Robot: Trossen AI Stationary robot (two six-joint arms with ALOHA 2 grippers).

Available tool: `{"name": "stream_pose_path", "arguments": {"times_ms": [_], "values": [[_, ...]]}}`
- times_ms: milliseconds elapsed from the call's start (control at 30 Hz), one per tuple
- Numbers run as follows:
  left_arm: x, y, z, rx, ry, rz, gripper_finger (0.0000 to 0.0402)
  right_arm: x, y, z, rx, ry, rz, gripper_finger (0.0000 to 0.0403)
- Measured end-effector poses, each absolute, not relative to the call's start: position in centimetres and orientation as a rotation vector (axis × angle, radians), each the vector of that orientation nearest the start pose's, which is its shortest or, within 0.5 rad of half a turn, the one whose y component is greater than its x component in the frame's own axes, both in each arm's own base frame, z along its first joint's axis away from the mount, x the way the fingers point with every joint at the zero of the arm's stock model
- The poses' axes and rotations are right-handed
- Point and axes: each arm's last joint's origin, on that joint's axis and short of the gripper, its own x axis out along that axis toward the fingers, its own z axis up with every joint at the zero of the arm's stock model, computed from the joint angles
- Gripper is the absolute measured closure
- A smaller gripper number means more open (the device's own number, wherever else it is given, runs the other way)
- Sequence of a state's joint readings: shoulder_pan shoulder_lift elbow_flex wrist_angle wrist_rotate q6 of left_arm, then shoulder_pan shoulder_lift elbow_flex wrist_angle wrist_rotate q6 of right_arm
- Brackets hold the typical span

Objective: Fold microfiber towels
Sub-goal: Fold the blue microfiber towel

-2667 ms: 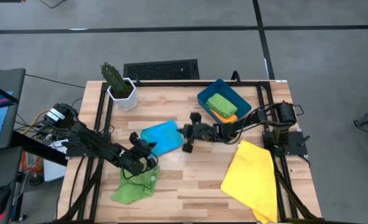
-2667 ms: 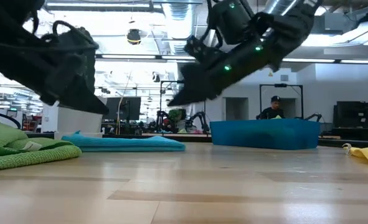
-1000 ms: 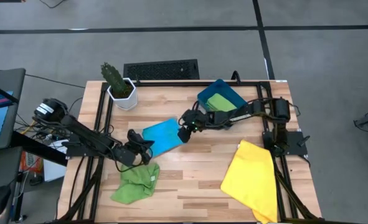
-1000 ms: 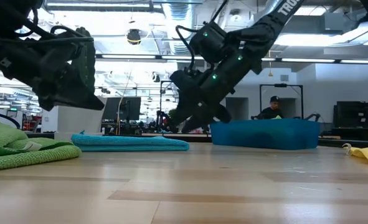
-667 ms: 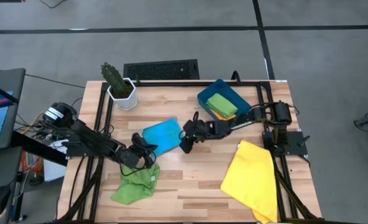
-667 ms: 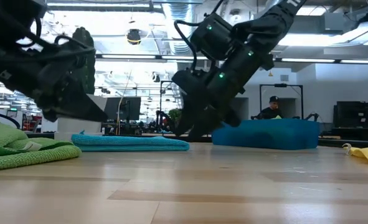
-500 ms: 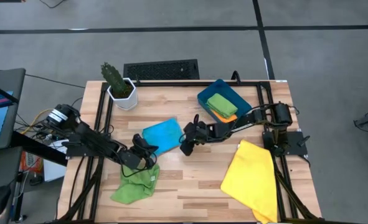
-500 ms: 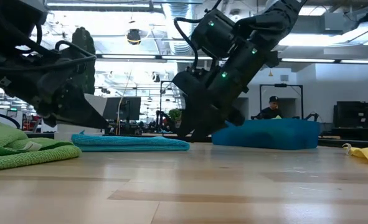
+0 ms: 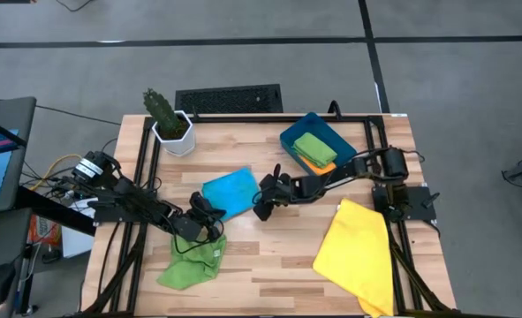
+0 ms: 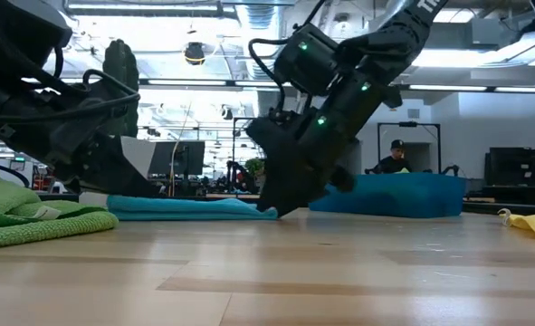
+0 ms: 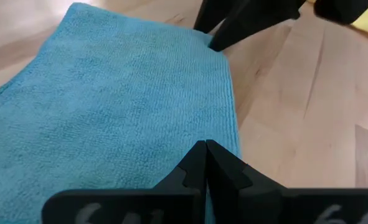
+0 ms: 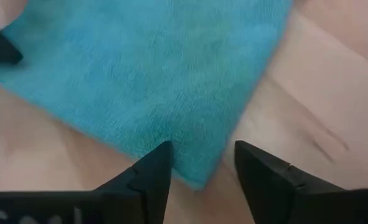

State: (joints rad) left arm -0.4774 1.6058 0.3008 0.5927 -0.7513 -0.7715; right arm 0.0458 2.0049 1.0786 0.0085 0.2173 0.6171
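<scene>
Count of towels in view: one light blue towel [image 9: 230,193], folded flat near the table's middle; two green, one crumpled green towel [image 9: 193,261] at the near left edge and one folded green towel [image 9: 313,147] lying in the teal bin [image 9: 292,135]; one orange towel [image 9: 318,163] beneath that in the same bin, only its edge showing; one large yellow towel [image 9: 358,253] spread at the near right, partly overhanging the table [image 9: 278,256]. One potted cactus [image 9: 166,119] stands at the far left corner

Right gripper [image 9: 260,207]: lowered to the light blue towel's right corner, tips at table level. Its fingers [image 12: 151,171] stand apart, straddling the cloth corner; nothing is clamped between them

Left gripper [image 9: 209,212]: at the near left edge of the same blue towel, just above the crumpled green one. Its fingers [image 11: 203,163] are pressed fully together, tips at the blue cloth's border; whether any cloth is pinched between them cannot be told
</scene>
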Motion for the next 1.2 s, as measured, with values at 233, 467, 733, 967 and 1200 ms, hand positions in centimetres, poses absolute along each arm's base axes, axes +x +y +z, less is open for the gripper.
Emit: {"name": "stream_pose_path", "arguments": {"times_ms": [233, 467, 733, 967, 1200], "values": [[20.3, -8.3, 8.8, -0.336, 0.45, 0.452, 0.0401, 38.1, 1.1, 11.0, 0.487, 0.839, -0.45, 0.0246], [20.3, -8.3, 8.8, -0.335, 0.451, 0.452, 0.0401, 38.0, 1.2, 11.9, 0.452, 0.829, -0.408, 0.0382], [20.3, -8.3, 8.8, -0.336, 0.45, 0.452, 0.0401, 39.1, 1.1, 13.1, 0.422, 0.765, -0.371, 0.0375], [20.3, -8.3, 8.8, -0.336, 0.45, 0.452, 0.0401, 41.0, 2.1, 15.6, 0.323, 0.681, -0.285, 0.0395], [20.3, -8.3, 8.8, -0.334, 0.45, 0.452, 0.0401, 42.0, 3.0, 16.1, 0.296, 0.651, -0.234, 0.0382]]}}
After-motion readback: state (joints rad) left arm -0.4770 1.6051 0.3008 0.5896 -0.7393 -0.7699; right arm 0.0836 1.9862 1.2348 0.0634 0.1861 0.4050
